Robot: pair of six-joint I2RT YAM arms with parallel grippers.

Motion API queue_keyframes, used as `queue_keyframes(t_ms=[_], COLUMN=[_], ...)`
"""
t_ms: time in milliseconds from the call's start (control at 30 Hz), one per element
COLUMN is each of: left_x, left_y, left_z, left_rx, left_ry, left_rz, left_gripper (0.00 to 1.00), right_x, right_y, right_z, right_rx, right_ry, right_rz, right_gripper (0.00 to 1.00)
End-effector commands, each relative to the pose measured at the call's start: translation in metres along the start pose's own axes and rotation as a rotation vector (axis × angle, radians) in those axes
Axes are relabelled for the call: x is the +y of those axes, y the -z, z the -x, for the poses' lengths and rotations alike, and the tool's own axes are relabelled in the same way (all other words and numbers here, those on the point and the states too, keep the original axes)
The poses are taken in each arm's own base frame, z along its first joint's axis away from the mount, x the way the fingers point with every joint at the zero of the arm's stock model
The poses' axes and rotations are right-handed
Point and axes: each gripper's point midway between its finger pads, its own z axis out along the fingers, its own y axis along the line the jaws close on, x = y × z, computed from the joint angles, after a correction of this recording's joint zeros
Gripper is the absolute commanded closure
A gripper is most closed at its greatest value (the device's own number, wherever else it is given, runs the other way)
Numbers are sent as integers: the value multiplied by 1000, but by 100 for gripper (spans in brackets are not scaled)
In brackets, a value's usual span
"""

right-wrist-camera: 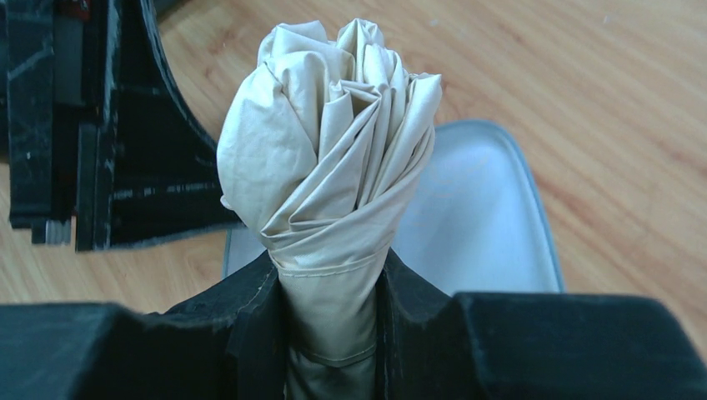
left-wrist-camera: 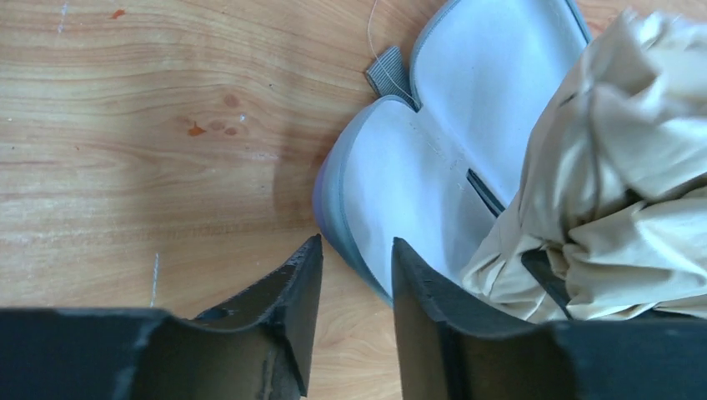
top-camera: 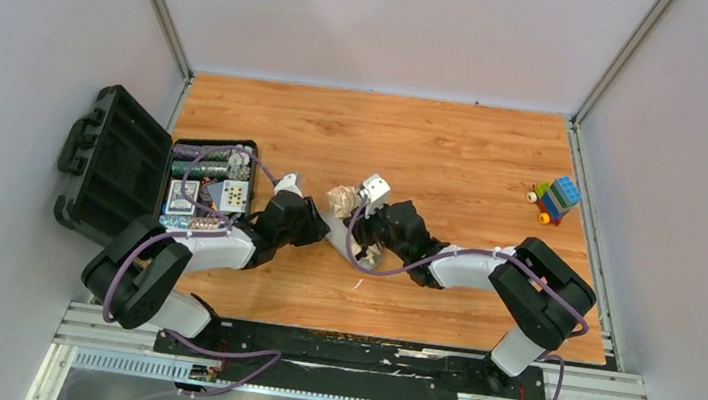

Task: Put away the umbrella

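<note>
The right claw [right-wrist-camera: 331, 293] clamps the beige umbrella [right-wrist-camera: 333, 150] above the open grey case [right-wrist-camera: 492, 225].

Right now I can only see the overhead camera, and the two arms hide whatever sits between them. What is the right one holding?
Observer: The right gripper is clamped on the umbrella, a twisted bundle of beige fabric.
Operator: Is anything under it?
Observer: Yes, the case lies open on the table beneath it, pale lining facing up.
Operator: And the left arm?
Observer: The left gripper has its jaws apart, with the case's rim showing in the gap between them. It is not closed on it.
</note>
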Motion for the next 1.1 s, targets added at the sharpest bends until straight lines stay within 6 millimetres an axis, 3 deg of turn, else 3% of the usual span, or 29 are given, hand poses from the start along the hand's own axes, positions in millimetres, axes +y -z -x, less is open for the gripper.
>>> queue_keyframes(t_ms=[0,167,400,600,733,833,900,1067], left_x=[-14,-19,-20,-18,-16,-16,-14,-14], left_y=[-8,-13,-13,-11,-9,-7,-7,-8], left_z=[17,13,15,16,18,18,16,10], left_rx=[-52,-36,-48,-60,-75,-81,-80,-62], left_ry=[-20,-41,-59,-45,-25,-13,-2,-1], left_rz=[-50,-79,-89,-88,-77,-82,-83,-93], left_gripper=[64,100,100,100,100,100,100,100], right_x=[9,22,47,51,43,39,35,22], right_y=[14,16,18,17,21,27,29,34], right_z=[24,1,-34,-55,-73,-76,-74,-62], right_rx=[-90,23,209,297,363,377,379,383], right_ry=[-90,-149,-288,-476,-669,-756,-754,-683], right_rz=[24,95,231,263,233,213,189,125], right_gripper=[100,98,97,93,78,57,47,33])
